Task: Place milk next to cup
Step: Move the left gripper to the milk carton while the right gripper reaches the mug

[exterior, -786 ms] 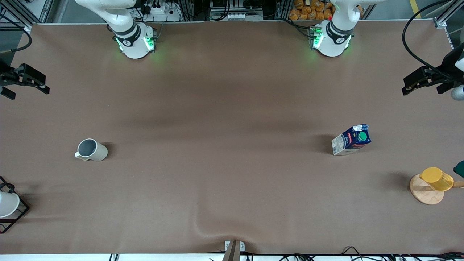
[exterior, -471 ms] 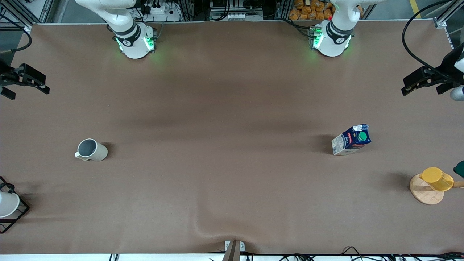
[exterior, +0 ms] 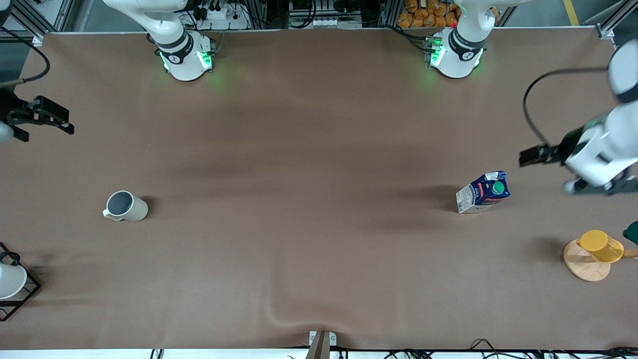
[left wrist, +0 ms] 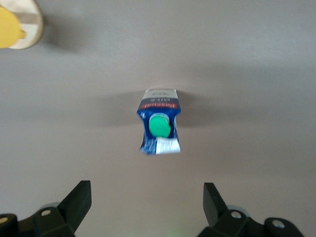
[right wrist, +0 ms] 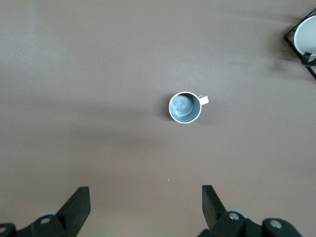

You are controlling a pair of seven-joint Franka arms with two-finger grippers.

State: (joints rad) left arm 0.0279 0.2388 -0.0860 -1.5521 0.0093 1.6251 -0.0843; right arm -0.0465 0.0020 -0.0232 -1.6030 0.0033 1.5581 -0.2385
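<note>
The milk [exterior: 482,192] stands upright on the brown table toward the left arm's end, its green cap facing up; it also shows in the left wrist view [left wrist: 159,127]. The cup [exterior: 126,206] stands upright toward the right arm's end, and shows in the right wrist view [right wrist: 186,107]. My left gripper [exterior: 598,188] hangs open and empty in the air beside the milk, its fingers wide apart in its wrist view [left wrist: 147,207]. My right gripper [right wrist: 143,207] is open and empty, high over the table near the cup, mostly past the front view's edge.
A yellow cup [exterior: 600,245] hangs on a wooden mug stand near the left arm's end, with a dark green thing [exterior: 633,232] beside it. A white cup in a black wire rack [exterior: 12,285] stands at the right arm's end. The cloth has a ridge [exterior: 289,314].
My left arm has swung in from the table's edge toward the milk. My right hand has shifted slightly. The milk and the cup have not moved.
</note>
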